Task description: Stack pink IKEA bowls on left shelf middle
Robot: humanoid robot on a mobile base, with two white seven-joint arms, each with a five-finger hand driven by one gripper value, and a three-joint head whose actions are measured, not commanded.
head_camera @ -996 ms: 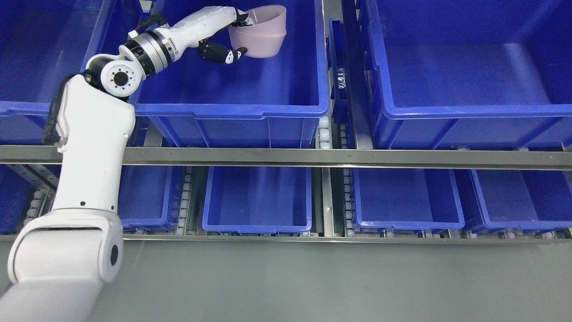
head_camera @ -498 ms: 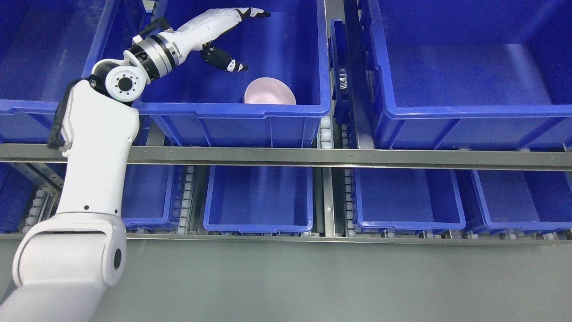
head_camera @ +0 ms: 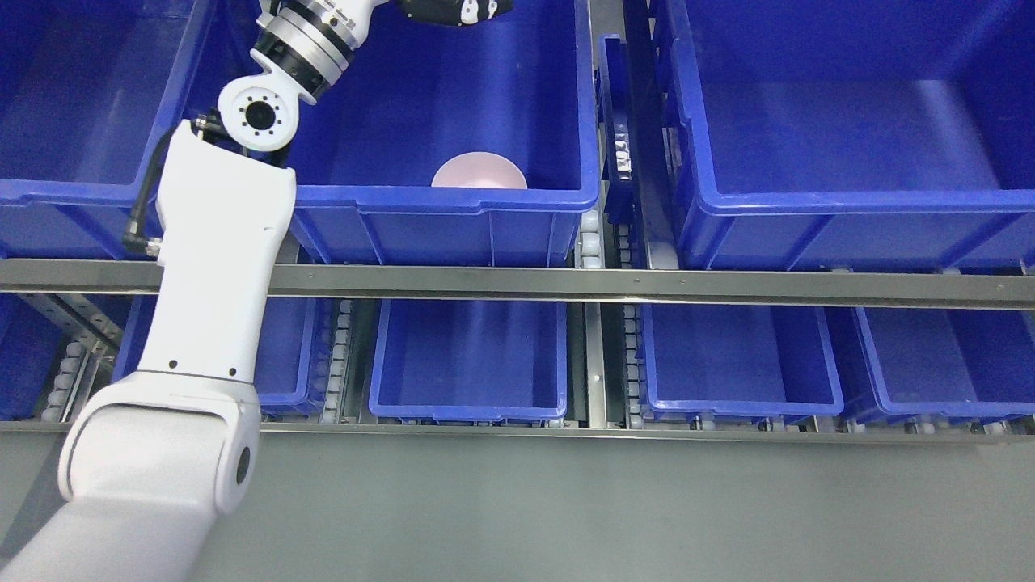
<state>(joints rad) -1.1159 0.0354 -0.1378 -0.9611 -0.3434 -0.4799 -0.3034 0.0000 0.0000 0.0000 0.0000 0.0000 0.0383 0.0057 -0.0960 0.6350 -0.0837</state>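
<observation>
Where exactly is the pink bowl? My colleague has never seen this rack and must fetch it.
Start at the upper shelf level, above the long metal rail. Take the large blue bin that the left arm reaches over. The pink bowl lies against that bin's near wall, right of centre, the only non-blue item inside any bin.

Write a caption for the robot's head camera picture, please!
Pink bowl sits in a blue bin; the left hand is above it.

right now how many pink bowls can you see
1: a pink bowl at the front of the upper middle bin, partly behind the bin's front wall. It may be a stack; more could be hidden.
</observation>
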